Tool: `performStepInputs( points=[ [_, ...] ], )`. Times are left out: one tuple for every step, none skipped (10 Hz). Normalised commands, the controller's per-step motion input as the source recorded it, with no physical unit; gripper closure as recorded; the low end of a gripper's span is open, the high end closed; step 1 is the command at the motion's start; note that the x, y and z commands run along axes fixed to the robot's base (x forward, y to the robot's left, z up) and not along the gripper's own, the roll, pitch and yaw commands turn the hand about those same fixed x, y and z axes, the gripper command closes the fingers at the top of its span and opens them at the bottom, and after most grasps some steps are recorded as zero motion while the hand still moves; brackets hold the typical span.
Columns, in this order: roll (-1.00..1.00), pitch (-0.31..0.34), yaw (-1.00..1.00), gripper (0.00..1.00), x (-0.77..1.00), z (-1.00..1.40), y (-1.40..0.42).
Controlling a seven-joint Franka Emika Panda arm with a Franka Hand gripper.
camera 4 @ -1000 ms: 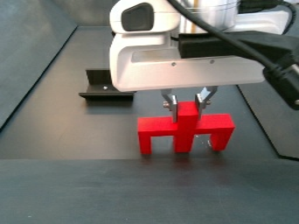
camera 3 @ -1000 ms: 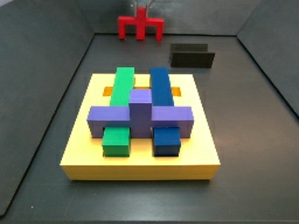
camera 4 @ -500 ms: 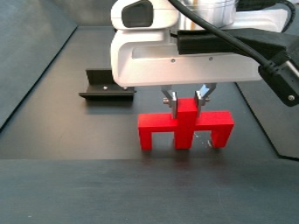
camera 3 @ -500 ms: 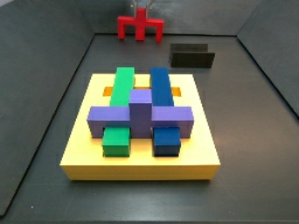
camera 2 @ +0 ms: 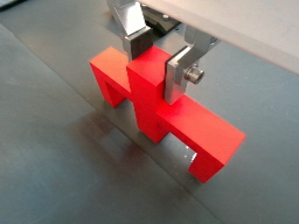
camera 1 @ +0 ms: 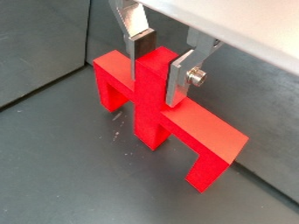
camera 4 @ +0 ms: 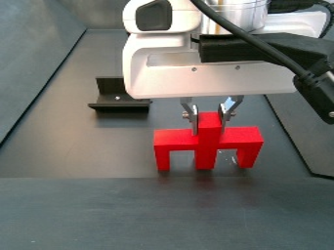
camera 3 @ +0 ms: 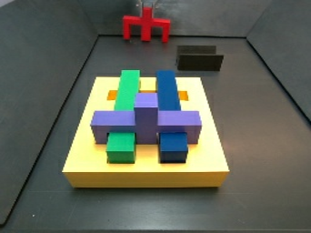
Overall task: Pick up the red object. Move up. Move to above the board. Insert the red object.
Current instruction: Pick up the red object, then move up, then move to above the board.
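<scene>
The red object, a flat piece with a middle stem and two legs, is at the far end of the floor. It shows close up in both wrist views. My gripper is shut on its middle stem, one silver finger on each side. In a side view the gripper comes straight down onto the red object, which hangs upright at floor height. The yellow board lies nearer in a side view, well away from the gripper.
The board carries a green block, a blue block and a purple cross piece. The dark fixture stands on the floor beside the red object. Grey walls close in the floor.
Nothing has moved.
</scene>
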Motion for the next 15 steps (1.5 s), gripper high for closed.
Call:
performStepInputs(
  points=[
    [0.0,0.0,0.0,1.0,0.0,0.0,0.0],
    [0.0,0.0,0.0,1.0,0.0,0.0,0.0],
    [0.0,0.0,0.0,1.0,0.0,0.0,0.0],
    [0.0,0.0,0.0,1.0,0.0,0.83,0.0],
    [-0.02,0.06,0.06,1.0,-0.07,0.73,-0.06],
    [0.03,0.065,0.05,1.0,-0.06,0.48,-0.04],
    [0.06,0.059,0.04,1.0,-0.03,0.29,-0.02],
    [0.0,0.0,0.0,1.0,0.0,1.4,0.0],
    [-0.04,0.009,-0.01,1.0,-0.02,1.4,0.0],
    [-0.01,0.017,-0.01,1.0,-0.05,1.4,0.0],
    [0.0,0.022,0.0,1.0,0.02,1.4,0.01],
    [-0.01,0.071,0.0,1.0,0.04,0.88,0.02],
    [0.0,0.08,0.0,1.0,0.03,0.39,0.0],
    [0.0,0.059,0.0,1.0,0.04,0.2,0.01],
    [-0.16,0.122,0.06,1.0,0.04,0.14,-1.4]
  ],
)
